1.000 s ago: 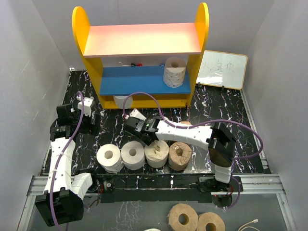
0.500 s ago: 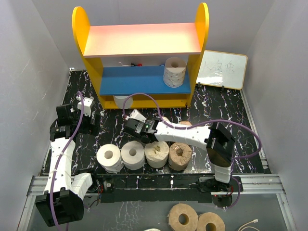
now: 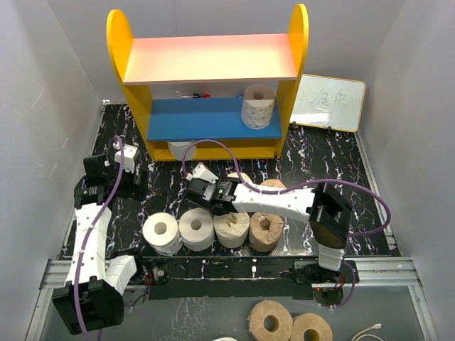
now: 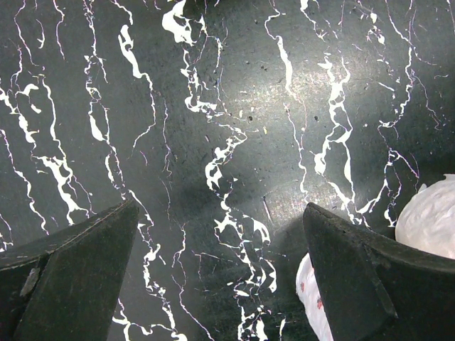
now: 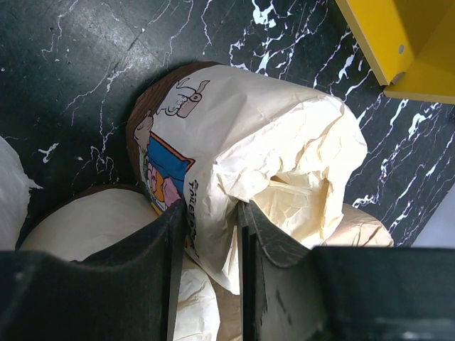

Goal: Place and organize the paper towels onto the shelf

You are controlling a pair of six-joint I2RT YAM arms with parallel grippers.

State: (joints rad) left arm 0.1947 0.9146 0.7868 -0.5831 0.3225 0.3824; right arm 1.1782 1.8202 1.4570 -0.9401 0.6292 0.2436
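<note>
The shelf (image 3: 295,71) stands at the back; one white roll (image 3: 257,106) stands at the right of its blue board (image 3: 192,117). Another white roll (image 3: 180,150) shows below that board. Two white rolls (image 3: 162,233) (image 3: 196,229) and two tan rolls (image 3: 232,229) (image 3: 266,230) form a row at the front. My right gripper (image 3: 213,202) (image 5: 213,213) is shut on the crumpled wrapper of a printed tan roll (image 5: 242,135), just behind that row. My left gripper (image 3: 117,170) (image 4: 220,213) is open and empty over the mat, with a white roll (image 4: 430,217) beside its right finger.
A small whiteboard (image 3: 330,103) leans at the back right. Two more tan rolls (image 3: 270,323) (image 3: 311,328) lie below the table's near edge. The shelf's yellow foot (image 5: 405,42) is close to the held roll. Grey walls close in both sides.
My right gripper has shifted slightly right with the tan roll's wrapper in it, and a bit more of that roll shows behind it. The left arm has not moved.
</note>
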